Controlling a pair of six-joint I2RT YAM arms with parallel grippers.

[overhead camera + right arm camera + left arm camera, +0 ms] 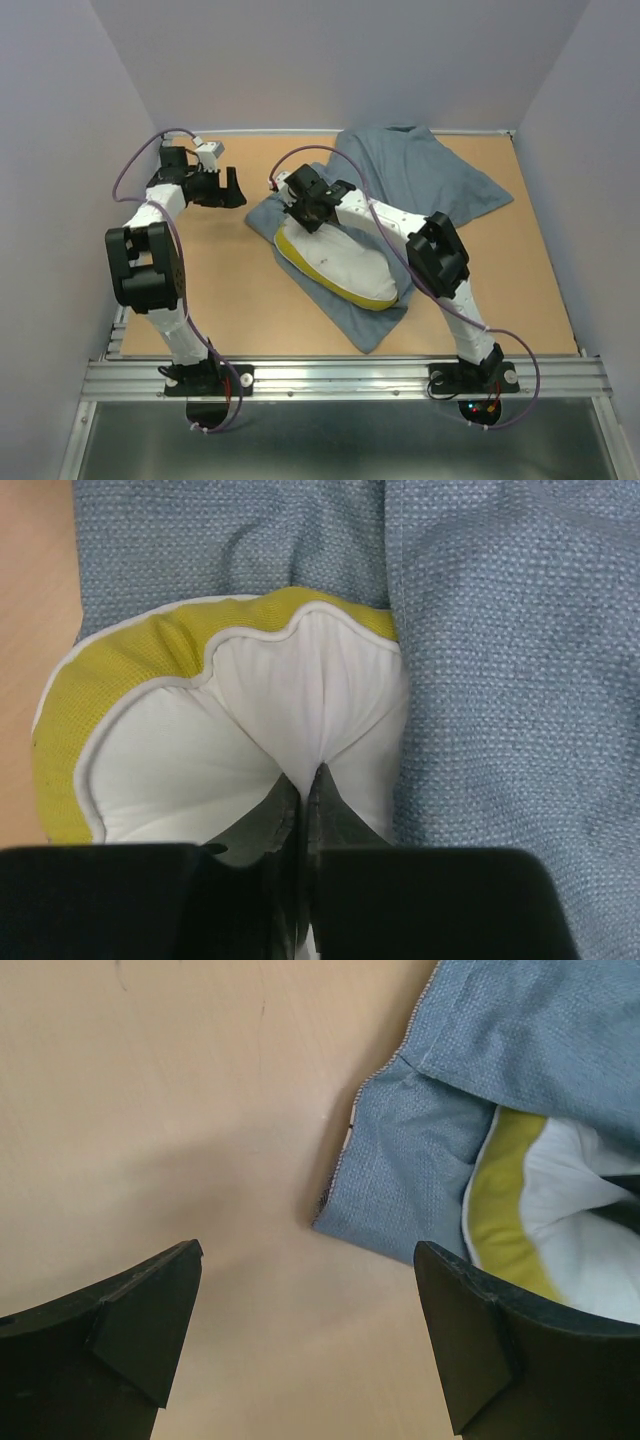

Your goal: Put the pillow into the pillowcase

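On the tan table, the pillow looked light and squashy; the right gripper pinched its eleven-o'clock end, the left gripper gaping empty at ten o'clock.

I see the pillow as white on its face, with a mustard-yellow band along its edge, the two parted by thin white piping. The pillowcase reads as plain slate blue-grey, with a fine dotted weave up close. The table is warm tan. My left gripper and right gripper are black, on white arms with black joints.
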